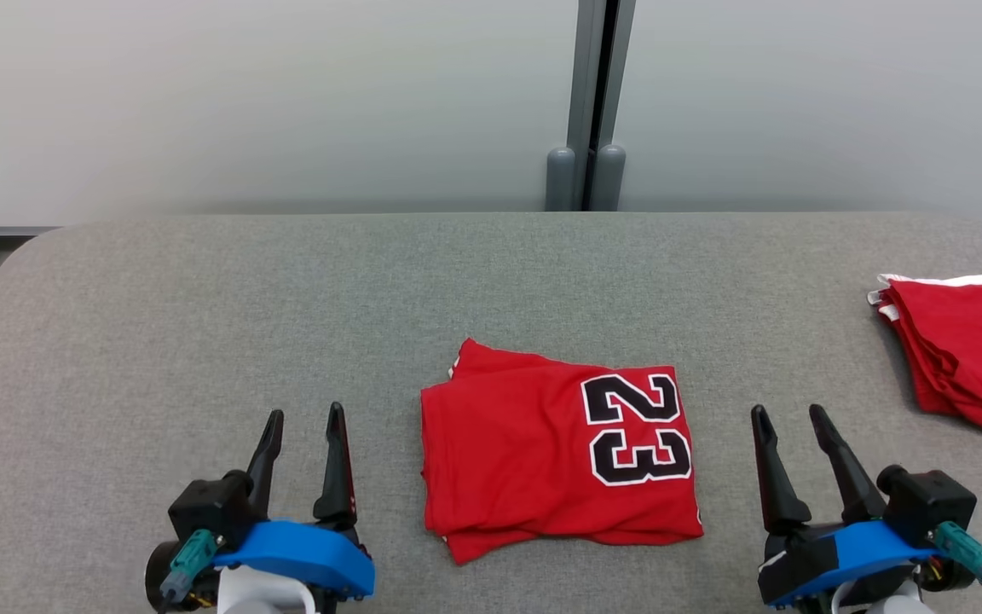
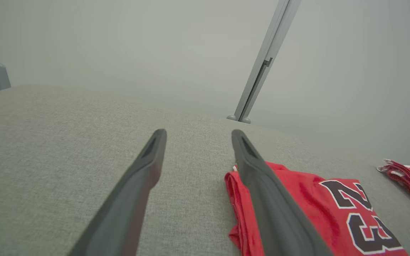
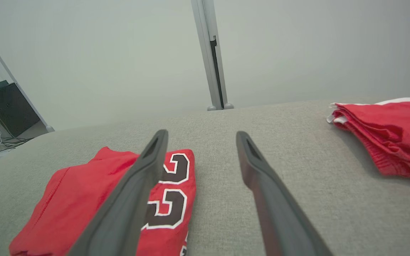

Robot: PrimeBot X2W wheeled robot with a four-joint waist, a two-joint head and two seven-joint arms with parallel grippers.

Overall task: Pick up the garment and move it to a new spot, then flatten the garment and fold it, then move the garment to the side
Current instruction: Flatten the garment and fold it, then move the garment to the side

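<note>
A red garment (image 1: 555,448) with a black "23" lies folded into a rough square on the grey table (image 1: 201,324), near its front middle. It also shows at the lower right of the left wrist view as the garment (image 2: 319,199) and at the lower left of the right wrist view as the garment (image 3: 84,199). My left gripper (image 1: 303,418) stands open to the garment's left, holding nothing, its fingers apart in its own view (image 2: 196,137). My right gripper (image 1: 789,415) stands open to the garment's right, also holding nothing (image 3: 201,137).
A second folded red cloth pile (image 1: 964,358) with white trim lies at the table's right edge, seen too in the right wrist view (image 3: 386,135). A grey post (image 1: 589,102) rises behind the table against the pale wall. Bare table stretches left and behind the garment.
</note>
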